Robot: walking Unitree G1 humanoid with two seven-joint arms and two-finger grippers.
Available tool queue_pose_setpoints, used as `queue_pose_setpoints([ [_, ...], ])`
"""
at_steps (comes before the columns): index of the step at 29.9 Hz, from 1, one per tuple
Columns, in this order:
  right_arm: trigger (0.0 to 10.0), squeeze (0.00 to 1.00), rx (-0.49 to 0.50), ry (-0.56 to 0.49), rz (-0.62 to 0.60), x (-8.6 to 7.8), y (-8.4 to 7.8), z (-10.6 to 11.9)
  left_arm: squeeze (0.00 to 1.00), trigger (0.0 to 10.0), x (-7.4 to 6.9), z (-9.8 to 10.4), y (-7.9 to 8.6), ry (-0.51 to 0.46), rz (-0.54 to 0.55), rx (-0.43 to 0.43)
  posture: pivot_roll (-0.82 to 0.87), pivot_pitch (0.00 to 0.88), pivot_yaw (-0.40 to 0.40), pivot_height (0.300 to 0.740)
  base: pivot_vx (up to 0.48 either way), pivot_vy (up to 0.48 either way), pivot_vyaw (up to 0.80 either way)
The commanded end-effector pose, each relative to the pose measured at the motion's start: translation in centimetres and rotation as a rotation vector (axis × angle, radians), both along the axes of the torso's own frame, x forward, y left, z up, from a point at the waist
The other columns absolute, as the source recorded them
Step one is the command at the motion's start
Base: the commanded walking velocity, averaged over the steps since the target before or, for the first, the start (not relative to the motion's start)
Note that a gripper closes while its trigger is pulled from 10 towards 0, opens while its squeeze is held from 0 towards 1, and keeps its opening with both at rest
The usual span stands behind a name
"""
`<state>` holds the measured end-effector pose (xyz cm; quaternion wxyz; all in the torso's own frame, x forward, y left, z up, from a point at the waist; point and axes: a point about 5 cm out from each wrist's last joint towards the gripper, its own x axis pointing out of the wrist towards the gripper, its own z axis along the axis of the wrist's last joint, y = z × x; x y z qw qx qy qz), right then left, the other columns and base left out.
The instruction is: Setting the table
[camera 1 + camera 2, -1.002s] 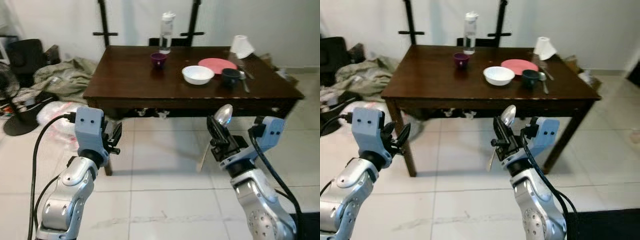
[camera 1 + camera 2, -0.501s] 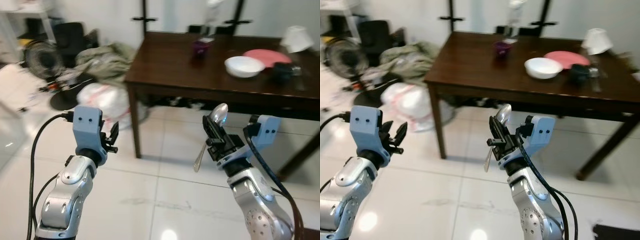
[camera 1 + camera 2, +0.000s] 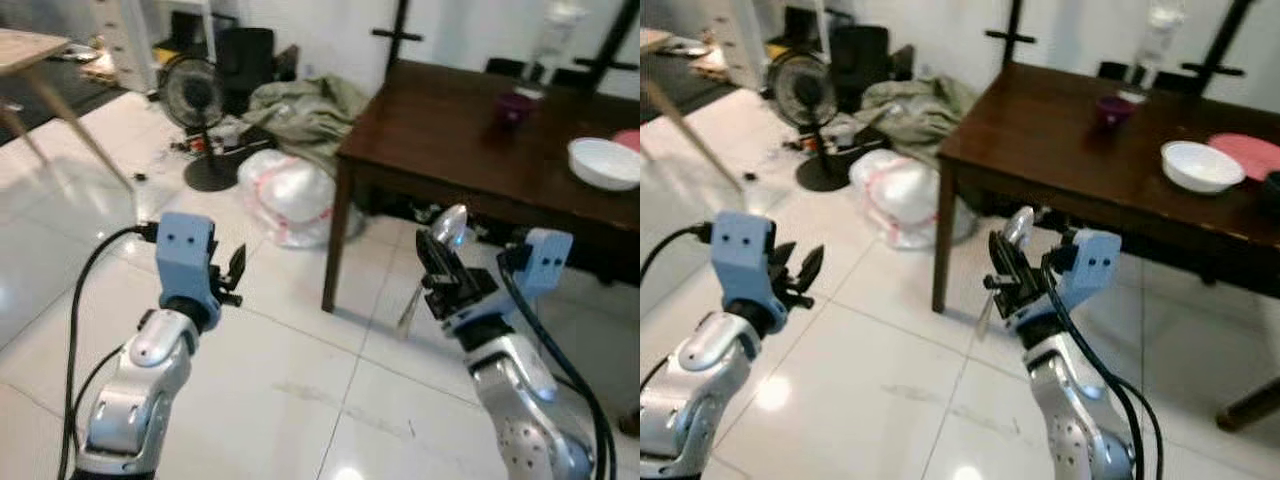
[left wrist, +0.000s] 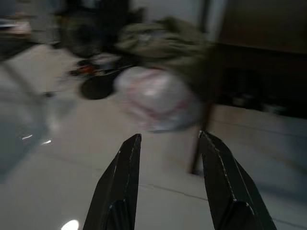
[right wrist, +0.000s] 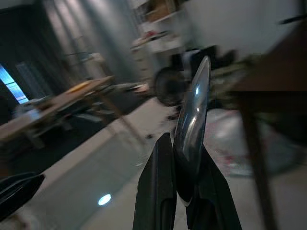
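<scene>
My right gripper (image 3: 440, 262) is shut on a silver spoon (image 3: 449, 224), bowl end up and handle hanging below, held over the tiled floor in front of the dark wooden table (image 3: 440, 150). The spoon (image 5: 192, 115) is clamped between the black fingers (image 5: 160, 182) in the right wrist view. On the table stand a white bowl (image 3: 604, 163), a purple cup (image 3: 513, 105), a clear bottle (image 3: 1161, 28) and a pink plate (image 3: 1246, 154). My left gripper (image 3: 236, 272) is raised at the left, open and empty, its fingers (image 4: 124, 177) apart.
A white plastic bag (image 3: 290, 195), a heap of grey cloth (image 3: 305, 105) and a floor fan (image 3: 195, 105) lie left of the table. A light wooden table leg (image 3: 60, 115) slants at the far left. Glossy white tile spreads around me.
The view has swung left: the table has slid to the right and the fan, bag and a second table have come in. Both arms keep their pose, spoon still held.
</scene>
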<state>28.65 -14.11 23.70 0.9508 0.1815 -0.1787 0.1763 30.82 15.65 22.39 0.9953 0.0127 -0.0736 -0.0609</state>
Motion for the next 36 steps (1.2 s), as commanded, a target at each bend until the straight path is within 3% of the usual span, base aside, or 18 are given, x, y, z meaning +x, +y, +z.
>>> queue_pose_setpoints([
  [1,10.0,0.0,-0.009,0.008,-0.007,-0.2,-0.1,-0.3,0.0,10.0,0.0,-0.7,0.1,0.032,0.013,0.002,0.06,0.119,0.062,0.74,0.0,0.0,0.79],
  [14,10.0,0.0,-0.008,0.012,-0.014,-0.1,-0.2,-0.4,0.0,10.0,0.4,-0.8,1.0,0.014,0.117,0.026,0.06,0.121,0.06,0.74,0.0,0.0,0.79],
  [19,10.0,0.0,-0.042,0.041,-0.02,0.0,0.1,-1.4,0.0,10.0,0.8,-1.3,1.8,0.036,0.199,0.026,0.06,0.121,0.059,0.74,0.46,0.0,0.0],
  [36,10.0,0.0,-0.065,0.061,-0.015,-0.1,0.4,-2.4,0.0,10.0,1.0,-1.8,1.9,0.049,0.229,0.041,0.07,0.122,0.06,0.74,0.461,0.0,0.0],
])
